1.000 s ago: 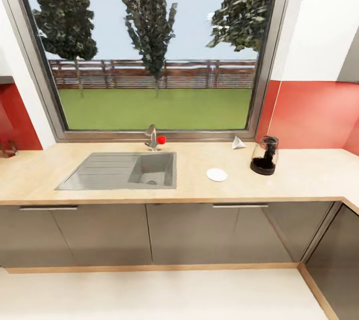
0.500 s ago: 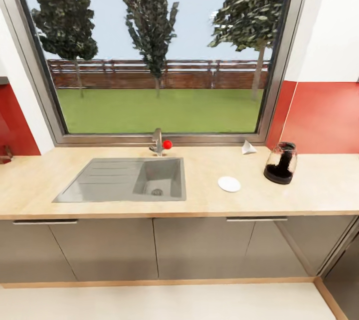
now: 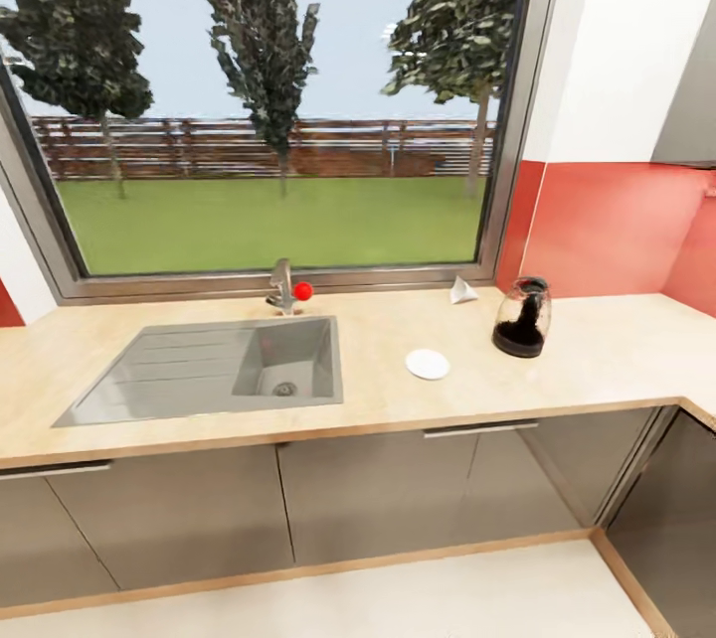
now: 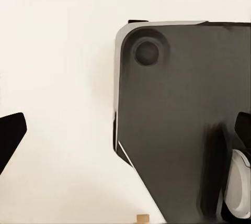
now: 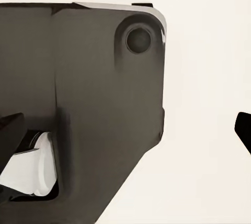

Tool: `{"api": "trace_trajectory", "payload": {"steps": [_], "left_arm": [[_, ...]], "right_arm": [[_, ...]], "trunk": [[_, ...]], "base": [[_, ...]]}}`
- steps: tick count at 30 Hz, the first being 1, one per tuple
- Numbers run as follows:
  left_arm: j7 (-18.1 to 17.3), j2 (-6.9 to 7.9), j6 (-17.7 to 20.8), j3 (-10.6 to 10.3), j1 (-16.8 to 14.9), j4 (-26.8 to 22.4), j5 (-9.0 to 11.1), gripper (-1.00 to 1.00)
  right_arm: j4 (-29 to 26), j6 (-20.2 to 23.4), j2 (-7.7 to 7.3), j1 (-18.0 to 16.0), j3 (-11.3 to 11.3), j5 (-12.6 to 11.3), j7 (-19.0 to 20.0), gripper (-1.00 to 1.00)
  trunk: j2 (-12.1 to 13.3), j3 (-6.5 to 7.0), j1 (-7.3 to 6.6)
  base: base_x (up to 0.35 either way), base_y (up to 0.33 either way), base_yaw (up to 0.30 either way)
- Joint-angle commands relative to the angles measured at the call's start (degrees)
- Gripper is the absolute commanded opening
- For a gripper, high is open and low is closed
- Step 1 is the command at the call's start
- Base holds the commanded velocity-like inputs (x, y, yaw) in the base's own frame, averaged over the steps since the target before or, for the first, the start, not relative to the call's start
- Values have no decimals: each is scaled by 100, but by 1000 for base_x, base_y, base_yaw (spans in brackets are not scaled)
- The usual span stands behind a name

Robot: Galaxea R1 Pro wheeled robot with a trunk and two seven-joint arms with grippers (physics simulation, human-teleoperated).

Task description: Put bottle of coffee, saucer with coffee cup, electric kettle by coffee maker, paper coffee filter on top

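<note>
The whole picture has slid sideways since a moment ago, so the robot's head or base has moved, not the things. The kettle [image 3: 522, 317], the saucer [image 3: 428, 364] and the filter [image 3: 462, 290] lie just as they lay before. The right corner of the desk [image 3: 607, 350] is back in sight. I think the robot is still driving about and looking around; no grabbing step has begun. The kettle stands upright toward the right end of the desk, nearer the back edge than the front, with dark brown stuff in its base. The saucer lies flat between the sink [image 3: 214, 375] and the kettle, apart from both, and nothing sits on it, so the cup step is not done. The filter, a small white paper cone, rests by the back edge under the window [image 3: 268, 101], well apart from the saucer. Now the count: one kettle, one saucer, one filter, one sink, and one tap [image 3: 283, 285] with a red knob. Outside the glass there are three trees [image 3: 261, 32]. The left hand [image 4: 125, 132] is wide open with a dark fingertip at each side of its view, and it holds nothing. The right hand [image 5: 128, 125] is the same – spread wide and bare. Both hang low near a dark part of the robot [image 5: 83, 93], over a pale floor [image 4: 57, 67].
</note>
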Motion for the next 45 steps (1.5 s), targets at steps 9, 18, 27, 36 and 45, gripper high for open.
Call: {"api": "trace_trajectory", "payload": {"steps": [9,18,27,36,45], "left_arm": [[3,507,62,-6,17,10,25,100],[4,662,76,-26,19,88,1,100],[36,758,59,-68,14,77,-26,100],[38,776,74,-76,65,106,-29,100],[272,809,97,-66,234,183,-19,100]], "right_arm": [[-1349,-1,1,-2,-7,0,-6,100],[-6122,-335,143,-13,-8,-33,-16,100],[-7864,-293,708,-1416,9,-38,-144,100],[-6857,1361,817,-3751,745,-25,-1287,100],[-5552,2345,921,-5188,952,-9,-1673,100]], "trunk": [[-10,-5,3],[-10,-5,3],[-10,-5,3],[-10,-5,3],[-10,-5,3]], "base": [[0,0,-54],[0,0,-1],[0,0,0],[2,0,0],[262,0,0]]}}
